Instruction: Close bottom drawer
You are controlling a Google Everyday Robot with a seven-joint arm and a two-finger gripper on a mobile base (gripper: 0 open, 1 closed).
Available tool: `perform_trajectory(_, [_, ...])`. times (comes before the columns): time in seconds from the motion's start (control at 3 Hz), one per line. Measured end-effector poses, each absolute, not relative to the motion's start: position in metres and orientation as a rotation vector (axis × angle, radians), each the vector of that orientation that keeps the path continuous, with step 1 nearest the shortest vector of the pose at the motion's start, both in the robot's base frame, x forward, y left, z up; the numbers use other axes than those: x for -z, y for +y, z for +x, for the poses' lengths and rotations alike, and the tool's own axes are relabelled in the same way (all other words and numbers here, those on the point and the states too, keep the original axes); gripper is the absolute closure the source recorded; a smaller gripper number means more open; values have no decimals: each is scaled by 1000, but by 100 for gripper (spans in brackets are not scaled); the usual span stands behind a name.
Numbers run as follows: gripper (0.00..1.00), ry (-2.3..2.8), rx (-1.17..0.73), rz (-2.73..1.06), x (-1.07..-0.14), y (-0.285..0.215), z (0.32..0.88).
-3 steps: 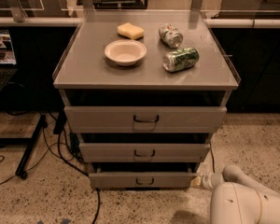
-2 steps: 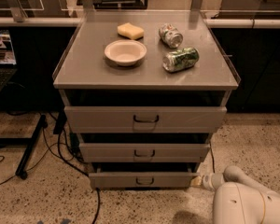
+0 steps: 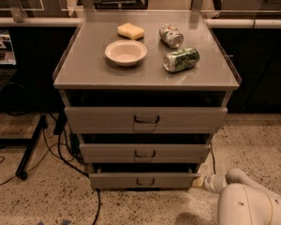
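The tabletop (image 3: 84, 69) holds bowl (image 3: 125, 52), sponge (image 3: 130, 31), silver can (image 3: 171, 35), green can (image 3: 181, 59) (both toppled).

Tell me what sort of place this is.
Likely a robot test lab: a grey drawer cabinet, loose cables on the floor, and the pincer beside the bottom drawer.

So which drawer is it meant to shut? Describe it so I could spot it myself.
Find the grey cabinet with a bowl and cans on top; three drawer fronts stack below it. The bottom drawer is the lowest, with the robot's tool at its right end. It is narrower and shorter than the middle drawer and top drawer above.
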State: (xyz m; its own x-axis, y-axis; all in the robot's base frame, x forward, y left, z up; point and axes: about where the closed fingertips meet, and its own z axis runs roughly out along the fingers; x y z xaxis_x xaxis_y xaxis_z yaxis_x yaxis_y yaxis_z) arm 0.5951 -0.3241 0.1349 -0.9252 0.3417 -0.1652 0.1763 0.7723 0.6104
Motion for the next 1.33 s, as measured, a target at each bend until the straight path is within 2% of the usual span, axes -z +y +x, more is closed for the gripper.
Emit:
perform_trajectory(1.0, [100, 2721, -882, 314, -151, -309, 623])
perform_trajectory(1.33, [87, 2721, -883, 314, -150, -309, 623])
